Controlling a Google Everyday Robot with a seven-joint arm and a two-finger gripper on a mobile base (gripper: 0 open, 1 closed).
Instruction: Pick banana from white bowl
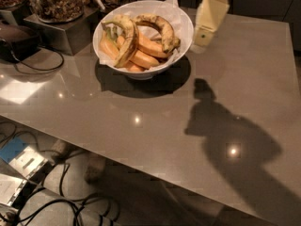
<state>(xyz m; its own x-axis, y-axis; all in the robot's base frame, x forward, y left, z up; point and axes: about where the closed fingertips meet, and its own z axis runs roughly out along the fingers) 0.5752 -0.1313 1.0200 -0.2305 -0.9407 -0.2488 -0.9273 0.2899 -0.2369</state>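
The white bowl stands at the back of the grey table, lined with white paper. The banana, strongly arched, dull yellow and mottled brown with dark ends, lies on top at the bowl's right side. A paler spotted banana with a greenish stem lies at the left, over smooth orange-yellow bananas. My gripper, cream-coloured, hangs from the top edge just right of the bowl's rim, above the table and apart from the banana.
A metal stand with glass jars of nuts sits at the back left. A dark device with a cable lies at the left edge. The arm's shadow falls on the table. Cables and boxes lie on the floor below the front edge.
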